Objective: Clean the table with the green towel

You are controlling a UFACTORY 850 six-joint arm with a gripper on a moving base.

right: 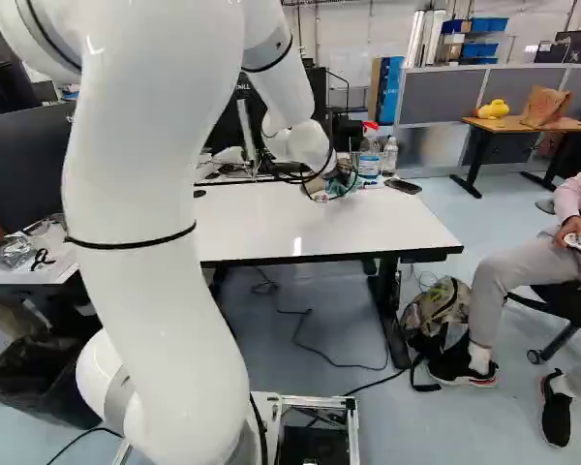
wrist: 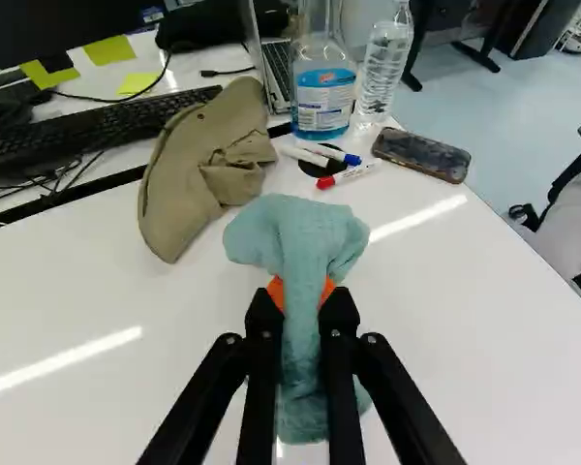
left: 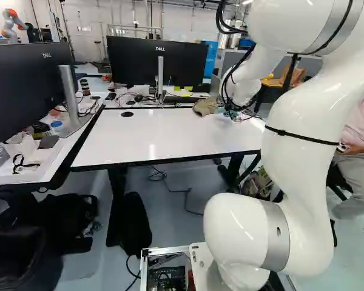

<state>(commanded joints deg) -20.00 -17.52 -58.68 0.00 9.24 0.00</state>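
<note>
Item, green towel [wrist: 295,232]: one, the task's cloth, bunched at its middle in the gripper [wrist: 301,293], over the far right part of the white table [left: 170,130]. Both orange pads [wrist: 276,293] pressed it from two sides, the fingers narrow, with only folded cloth between them. A gathered hold of this sort probably served to stop the cloth slipping while its loose ends did the wiping. One end flared ahead of the fingers, the other hung down between them; whether either touched the tabletop could not be told.

Item, cap [wrist: 189,184]: khaki, lying ahead of the gripper, near the keyboard [wrist: 97,124], perhaps put there to be out of the way.

Item, spray bottle [wrist: 321,102]: blue liquid, upright near the table's far edge, likely kept at hand for cleaning.

Item, water bottle [wrist: 382,73]: clear, upright just beside the spray bottle.

Item, markers: one blue-capped [wrist: 320,152], one red-capped [wrist: 349,174], lying close together before the bottles, loose and apt to roll if brushed.

Item, phone [wrist: 421,155]: dark, flat by the table's edge, where a wide stroke could have pushed it off.

Step in hand, by judgement: wiping, or about to wipe, with completion uncertain. The next move called for light downward pressure and a stroke back toward the base, away from the cap, markers and phone
</note>
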